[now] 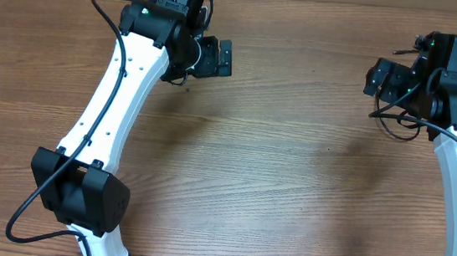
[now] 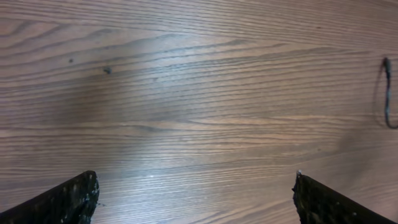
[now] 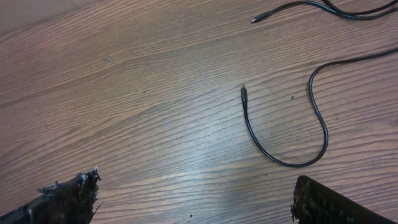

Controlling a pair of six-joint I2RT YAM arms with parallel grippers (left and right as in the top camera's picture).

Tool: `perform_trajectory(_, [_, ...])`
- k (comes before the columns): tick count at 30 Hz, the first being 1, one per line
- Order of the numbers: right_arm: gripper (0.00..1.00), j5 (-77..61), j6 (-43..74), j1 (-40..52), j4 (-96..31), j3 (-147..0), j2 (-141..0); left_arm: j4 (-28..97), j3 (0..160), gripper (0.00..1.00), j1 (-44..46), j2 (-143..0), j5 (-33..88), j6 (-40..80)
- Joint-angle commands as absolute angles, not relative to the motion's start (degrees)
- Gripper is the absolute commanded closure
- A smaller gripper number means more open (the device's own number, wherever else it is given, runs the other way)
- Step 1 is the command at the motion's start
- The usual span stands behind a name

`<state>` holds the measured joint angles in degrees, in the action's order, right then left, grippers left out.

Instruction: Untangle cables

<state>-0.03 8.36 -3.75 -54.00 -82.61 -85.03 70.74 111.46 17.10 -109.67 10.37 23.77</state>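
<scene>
Black cables [image 3: 291, 165] lie loose on the wooden bench [image 3: 155, 124] below our right claw [image 3: 196, 186], which hangs spread and empty; our left claw [image 2: 194, 193] is spread too, holding nothing. Two cord ends [image 3: 244, 92] look apart; whether a tangle lies beyond view, we cannot tell.

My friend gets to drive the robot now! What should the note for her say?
Left hand: open, empty, above the table.
Right hand: open, empty, above the cables.
Cables: thin black cords on the wood near the right arm. One curved cord lies with its plug end free; others seem to cross at the edge of the right wrist view.
Done: no cord is held yet.
Left: grip a cord and separate them.
</scene>
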Motion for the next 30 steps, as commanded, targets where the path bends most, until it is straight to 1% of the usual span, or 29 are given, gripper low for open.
perform_trajectory(1, [0.0,-0.1,8.8,-3.7,-53.7,-84.0,-85.1,70.9,111.9,0.0,16.8,-108.0,7.1,23.3])
perform_trajectory(11, [0.0,-0.1,8.8,-3.7,-53.7,-84.0,-85.1,69.4,111.4,0.0,17.7,-96.7,1.9,22.0])
perform_trajectory(18, [0.0,-0.1,8.8,-3.7,-53.7,-84.0,-85.1,63.6,106.7,0.01,23.3,-85.4,-7.2,21.8])
perform_trajectory(23, [0.0,-0.1,8.8,-3.7,-53.7,-84.0,-85.1,57.5,98.8,0.0,24.5,-76.3,-8.2,21.8])
perform_trajectory(30, [0.0,-0.1,8.8,-3.7,-53.7,-84.0,-85.0,41.3,79.3,0.0,24.3,-63.2,-9.8,20.9])
